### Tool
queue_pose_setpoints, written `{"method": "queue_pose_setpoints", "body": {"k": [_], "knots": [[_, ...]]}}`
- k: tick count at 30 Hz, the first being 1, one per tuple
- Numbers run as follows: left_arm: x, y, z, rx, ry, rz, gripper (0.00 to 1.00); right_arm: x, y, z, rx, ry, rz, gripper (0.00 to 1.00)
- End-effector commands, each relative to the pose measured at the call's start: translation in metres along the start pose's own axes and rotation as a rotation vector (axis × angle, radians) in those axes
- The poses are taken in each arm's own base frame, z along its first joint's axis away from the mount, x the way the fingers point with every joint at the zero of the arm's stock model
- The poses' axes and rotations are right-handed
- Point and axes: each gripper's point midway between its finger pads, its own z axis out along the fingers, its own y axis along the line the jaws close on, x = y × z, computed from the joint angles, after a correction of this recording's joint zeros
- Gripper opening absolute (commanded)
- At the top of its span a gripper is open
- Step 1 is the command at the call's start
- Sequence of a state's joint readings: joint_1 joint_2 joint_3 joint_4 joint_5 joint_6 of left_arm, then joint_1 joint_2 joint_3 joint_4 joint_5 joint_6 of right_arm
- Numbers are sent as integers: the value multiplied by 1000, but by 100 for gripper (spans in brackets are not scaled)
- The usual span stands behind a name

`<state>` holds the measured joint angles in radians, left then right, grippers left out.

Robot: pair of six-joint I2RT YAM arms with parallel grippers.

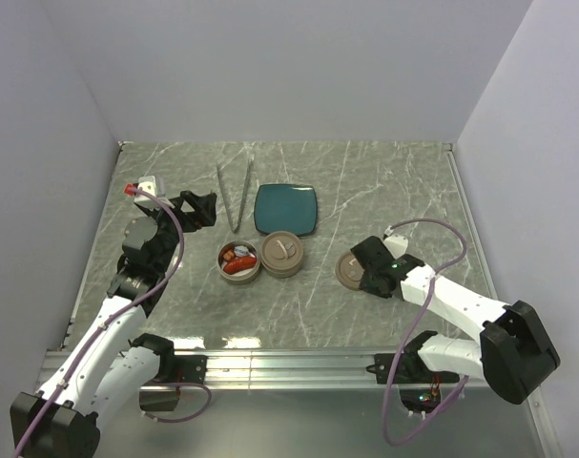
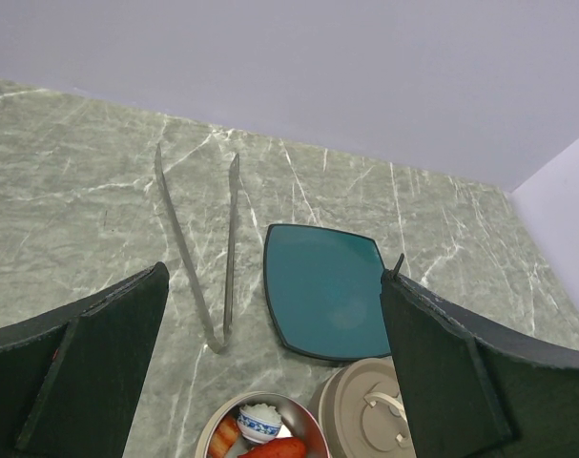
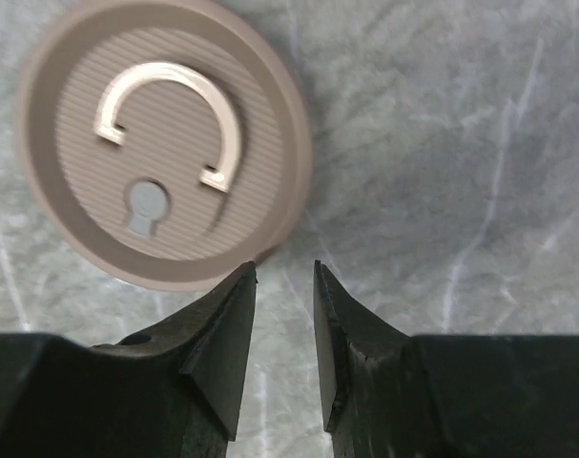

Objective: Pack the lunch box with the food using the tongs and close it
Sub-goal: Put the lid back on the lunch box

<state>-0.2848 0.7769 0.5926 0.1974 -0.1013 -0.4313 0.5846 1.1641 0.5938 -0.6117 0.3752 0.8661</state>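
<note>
Just beyond right hand [image 3: 284,272], brown lid [image 3: 165,143].

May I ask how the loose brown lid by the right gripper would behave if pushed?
Lying flat on the table, the lid probably slides rather than tips. It looks thin and stiff; its raised handle offers a good grip.

Rear overview; right wrist near lid [image 3: 165,143]

table [image 1: 384,191] is grey-green marble with white veins, plate [image 1: 286,209] is teal, tongs [image 1: 235,223] silvery grey, lid [image 3: 165,153] brown with fine ridged stripes, sausages [image 1: 239,267] bright red in a shiny silver tin [image 1: 219,260]
</note>
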Motion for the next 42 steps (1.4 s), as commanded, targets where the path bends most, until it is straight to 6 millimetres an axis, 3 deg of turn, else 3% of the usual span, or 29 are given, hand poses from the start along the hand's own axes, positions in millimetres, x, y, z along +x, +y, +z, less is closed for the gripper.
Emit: {"method": "queue_pose_setpoints", "body": {"k": [1, 8, 15, 21, 25, 29, 34, 38, 42], "knots": [[-6, -5, 1, 26, -21, -2, 99, -17, 14, 2, -35, -68, 70, 39], [-6, -4, 1, 25, -22, -2, 99, -22, 20, 12, -28, -81, 64, 39], [-4, -3, 2, 21, -17, -2, 99, -3, 12, 27, 0, -31, 74, 35], [-4, -3, 1, 22, -18, -3, 99, 1, 11, 30, 9, -24, 88, 20], [-6, -3, 0, 21, -23, -4, 100, 5, 13, 33, 17, -30, 95, 0], [-6, -4, 0, 23, -24, -4, 99, 4, 15, 33, 18, -39, 85, 0], [-5, -3, 1, 20, -21, -4, 99, -15, 26, 17, -30, -87, 80, 0], [-5, -3, 1, 19, -23, -4, 99, -40, 29, -8, -57, -151, 74, 0], [-5, -2, 1, 17, -22, -4, 99, -51, 24, -26, -60, -182, 69, 0]]}}
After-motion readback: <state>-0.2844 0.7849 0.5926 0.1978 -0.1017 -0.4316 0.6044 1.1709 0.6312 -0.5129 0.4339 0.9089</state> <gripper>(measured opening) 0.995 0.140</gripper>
